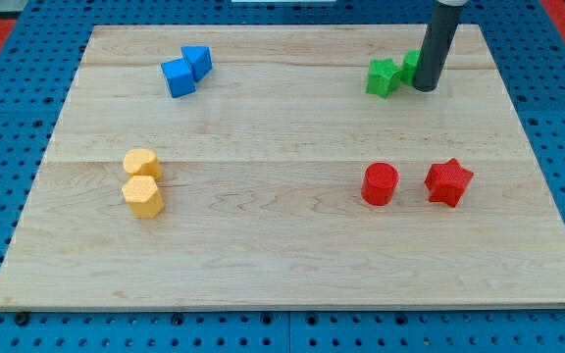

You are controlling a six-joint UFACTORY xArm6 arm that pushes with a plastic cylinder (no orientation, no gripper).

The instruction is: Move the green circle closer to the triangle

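The green circle (411, 65) sits near the view's top right, mostly hidden behind my rod. A green star (384, 76) touches it on its left. My tip (425, 88) rests on the board right against the green circle's right side. Two blue blocks lie at the view's top left: a blue triangle (197, 61) and a blue cube (178, 77) touching it at lower left.
A red cylinder (380, 183) and a red star (448, 181) lie at the right, below the green pair. Two yellow blocks (142, 182) sit together at the left. The wooden board (282, 265) lies on a blue pegboard.
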